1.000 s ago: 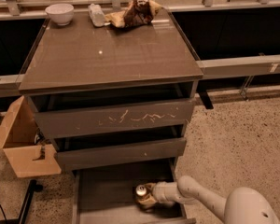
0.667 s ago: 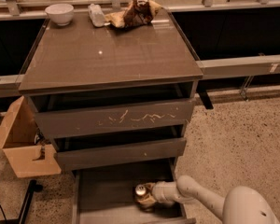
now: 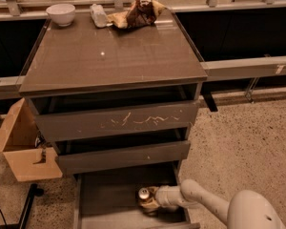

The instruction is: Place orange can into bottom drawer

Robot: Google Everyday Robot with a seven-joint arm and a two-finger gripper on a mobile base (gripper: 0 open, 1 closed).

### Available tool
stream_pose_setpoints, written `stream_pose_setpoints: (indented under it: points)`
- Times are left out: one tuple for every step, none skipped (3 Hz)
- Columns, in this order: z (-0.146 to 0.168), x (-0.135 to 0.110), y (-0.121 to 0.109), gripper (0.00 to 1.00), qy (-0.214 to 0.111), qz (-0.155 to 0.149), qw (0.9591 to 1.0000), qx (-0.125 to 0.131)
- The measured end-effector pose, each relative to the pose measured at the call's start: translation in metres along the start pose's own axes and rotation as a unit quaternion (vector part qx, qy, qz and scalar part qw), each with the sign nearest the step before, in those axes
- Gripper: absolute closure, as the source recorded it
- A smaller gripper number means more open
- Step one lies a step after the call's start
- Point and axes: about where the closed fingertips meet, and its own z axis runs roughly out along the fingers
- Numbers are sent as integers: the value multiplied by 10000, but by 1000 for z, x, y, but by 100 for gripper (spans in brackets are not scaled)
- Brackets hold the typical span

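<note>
Where the bottom drawer [image 3: 109,197] stands pulled out, the orange can [image 3: 144,193] sits upright inside, right of middle, with the gripper [image 3: 148,200] opening around it. Above: scratched drawer front [image 3: 119,120]. Cabinet top [image 3: 109,61], far edge: snack bag [image 3: 138,13]; far left corner: white bowl [image 3: 61,13].

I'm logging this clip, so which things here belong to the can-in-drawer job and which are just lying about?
Job: orange can, inside the open bottom drawer; gripper, inside that drawer at the can.
Lying about: white bowl and snack bag on the cabinet top; cardboard box beside it.
</note>
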Motion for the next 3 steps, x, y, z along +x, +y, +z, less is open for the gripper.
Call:
stream_pose_setpoints:
  points:
    - [0,0,0,11,0,0,10000,-1]
    - [0,0,0,0,-1,0,10000,-2]
    - [0,0,0,0,-1,0,10000,-2]
